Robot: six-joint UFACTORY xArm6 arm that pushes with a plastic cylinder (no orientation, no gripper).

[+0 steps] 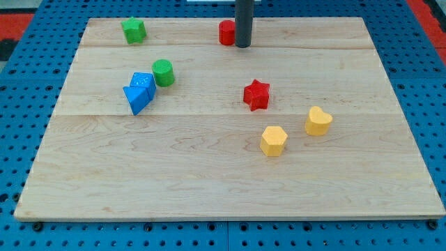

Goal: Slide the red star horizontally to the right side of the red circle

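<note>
The red star point(256, 95) lies on the wooden board a little right of the middle. The red circle point(226, 33) sits near the view's top edge, partly hidden behind my dark rod. My tip point(242, 45) rests on the board just right of the red circle, touching or nearly touching it, and well above the red star in the view.
A green star point(133, 30) sits at the top left. A green circle point(163, 72) stands next to a blue cube point(143, 81) and a blue triangle point(136, 99) at the left. A yellow hexagon point(274, 140) and a yellow heart point(318, 120) lie right of the middle. The board's rim point(230, 216) runs along the bottom.
</note>
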